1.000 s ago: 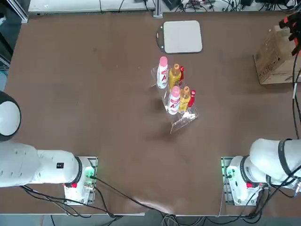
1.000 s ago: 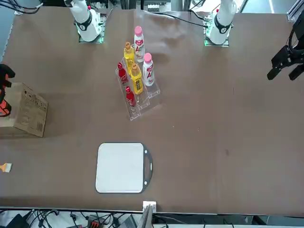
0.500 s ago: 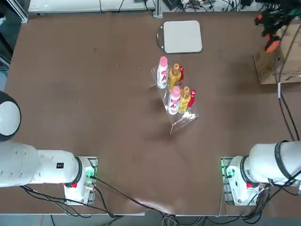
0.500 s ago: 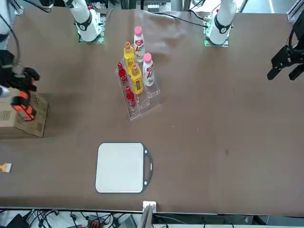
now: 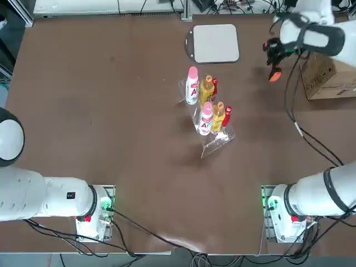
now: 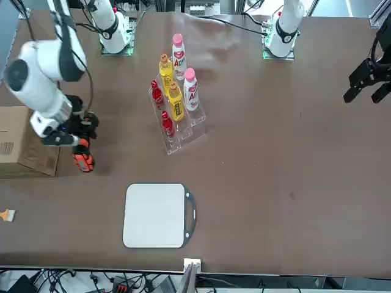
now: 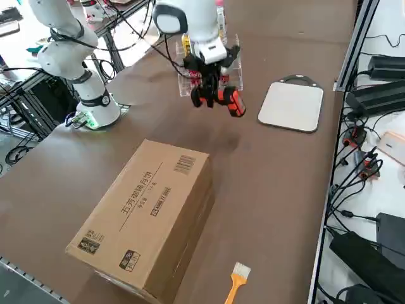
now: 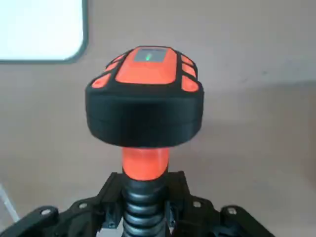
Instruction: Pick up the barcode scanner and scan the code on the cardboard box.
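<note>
A matt black and orange plastic barcode scanner (image 8: 144,106) above the smooth brown matt worktop (image 5: 111,111), near a plain corrugated cardboard box (image 7: 149,212) with printed paper label.

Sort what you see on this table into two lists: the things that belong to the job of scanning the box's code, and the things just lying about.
Belong to the job:
- barcode scanner, held above the table in the right claw
- cardboard box with its printed barcode

Just lying about:
- clear stand of bottles
- flat white cutting board
- small brush near the box
</note>
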`<state>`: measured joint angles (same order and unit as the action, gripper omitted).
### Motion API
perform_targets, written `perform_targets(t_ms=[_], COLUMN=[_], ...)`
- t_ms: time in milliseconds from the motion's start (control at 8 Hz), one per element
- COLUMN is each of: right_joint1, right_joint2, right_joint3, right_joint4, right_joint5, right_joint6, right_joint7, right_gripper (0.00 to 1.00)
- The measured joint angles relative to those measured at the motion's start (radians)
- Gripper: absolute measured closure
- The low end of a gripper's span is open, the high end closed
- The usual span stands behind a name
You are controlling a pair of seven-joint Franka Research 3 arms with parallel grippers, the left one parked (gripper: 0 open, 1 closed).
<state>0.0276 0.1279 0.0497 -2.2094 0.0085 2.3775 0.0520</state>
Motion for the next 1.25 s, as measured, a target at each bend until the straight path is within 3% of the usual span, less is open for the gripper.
perform_targets(t_ms=[250,1000,1250], right_joint1=[-0.001,0.002,0.001], right_joint2=[0.078,0.169,0.164], right_joint3=[-0.012,-0.013,-0.013], right_joint4=[-0.089,-0.093,-0.085], right_joint5=[0.000,-0.002,-0.002], right_joint6=[0.142,0.204,0.204], right_joint7=[0.000,-0.011,-0.012], right_gripper=[0.56,0.54,0.19])
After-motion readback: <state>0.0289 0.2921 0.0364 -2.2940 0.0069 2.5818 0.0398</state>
